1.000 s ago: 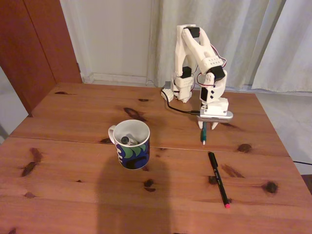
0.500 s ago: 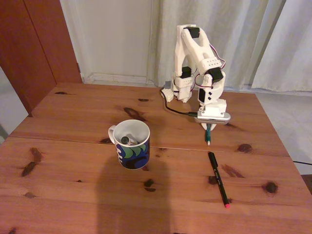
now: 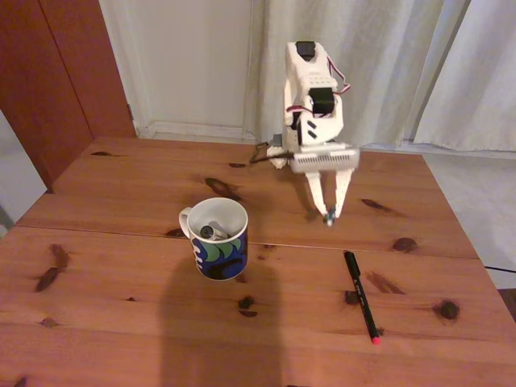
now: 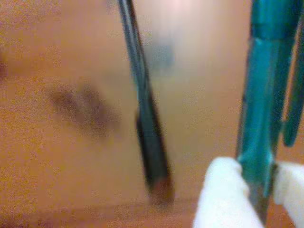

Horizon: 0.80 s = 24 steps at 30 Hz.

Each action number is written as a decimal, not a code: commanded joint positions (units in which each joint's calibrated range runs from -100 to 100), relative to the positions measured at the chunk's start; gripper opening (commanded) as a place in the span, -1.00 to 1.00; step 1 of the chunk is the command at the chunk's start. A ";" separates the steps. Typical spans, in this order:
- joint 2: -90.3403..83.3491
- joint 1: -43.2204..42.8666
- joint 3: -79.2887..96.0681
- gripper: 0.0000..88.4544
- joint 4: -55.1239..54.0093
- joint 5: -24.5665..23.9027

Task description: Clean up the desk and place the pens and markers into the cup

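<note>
In the fixed view the white arm stands at the far side of the desk (image 3: 121, 322), in front of pale curtains. Its gripper (image 3: 329, 214) hangs clear of the wood with both fingers pointing down and drawn close together. The green pen's lower end shows as a small grey-green tip (image 3: 329, 218) poking out between the fingertips, above the boards.

The wrist view is blurred but settles the grasp: the two white fingertips (image 4: 221, 190) press on either side of the green pen (image 4: 259, 142), whose teal barrel runs up the right side of the picture. The gripper (image 4: 256, 194) is thus closed on the pen. Beyond it, out of focus, the black pen (image 4: 147, 128) lies on the orange-brown wood, its reddish tip toward the bottom of that picture.

In the fixed view the black pen (image 3: 361, 296) lies flat on the near right part of the desk, well apart from the gripper, with its pink tip toward the front edge. The cup (image 3: 218, 239) stands upright near the middle, left of the gripper, handle turned to the left. The marker (image 3: 213, 231) rests inside it, its dark end leaning against the inner wall.
</note>
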 commanded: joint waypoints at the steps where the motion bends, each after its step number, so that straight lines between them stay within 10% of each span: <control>1: -5.50 2.78 0.24 -0.98 -9.30 1.88; 24: -11.54 23.45 1.42 -0.98 -30.55 3.14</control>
